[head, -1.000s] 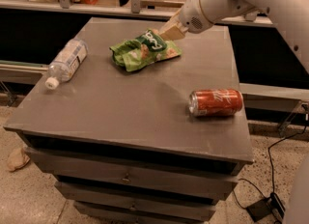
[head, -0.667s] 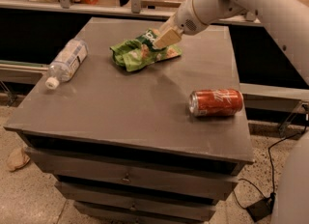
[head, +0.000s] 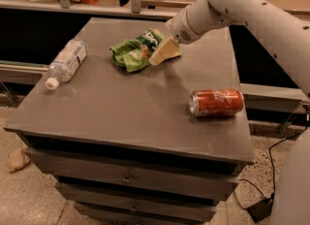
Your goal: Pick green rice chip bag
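Near the table's [head: 121, 117] far edge, the gripper [head: 156, 59] is reaching the chip bag's [head: 131, 55] right side, its grip impossible to tell; clamping and lifting probably come next.

The scene is viewed by 1 camera only, set high beyond the near edge of the flat grey drawer-cabinet top [head: 126, 117] and tilted down toward its far side. The whole top is framed at fairly close range. The pale beige 2-finger gripper [head: 161, 54] is seen at far centre, at the right edge of the crumpled light-green foil snack bag [head: 130, 55].
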### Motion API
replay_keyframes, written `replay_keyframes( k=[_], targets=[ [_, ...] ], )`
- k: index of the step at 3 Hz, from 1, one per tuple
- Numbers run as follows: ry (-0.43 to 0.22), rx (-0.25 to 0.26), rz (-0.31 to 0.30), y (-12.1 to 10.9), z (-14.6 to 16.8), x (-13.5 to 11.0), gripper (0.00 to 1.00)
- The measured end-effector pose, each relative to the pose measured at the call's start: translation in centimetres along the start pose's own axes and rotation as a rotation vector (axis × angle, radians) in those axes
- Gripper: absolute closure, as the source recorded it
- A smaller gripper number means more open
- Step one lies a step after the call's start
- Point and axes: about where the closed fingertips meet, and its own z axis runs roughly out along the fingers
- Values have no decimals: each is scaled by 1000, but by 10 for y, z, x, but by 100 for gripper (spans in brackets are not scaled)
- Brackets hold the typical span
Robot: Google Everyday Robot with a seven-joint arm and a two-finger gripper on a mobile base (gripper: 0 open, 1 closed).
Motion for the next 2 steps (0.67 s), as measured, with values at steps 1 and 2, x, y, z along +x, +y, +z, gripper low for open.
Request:
replay_keyframes(
  k=[1, 2],
  targets=[
    [16, 9, 2, 0, 13, 7, 12],
    [28, 10, 18, -4, 22, 10, 26]
  ],
)
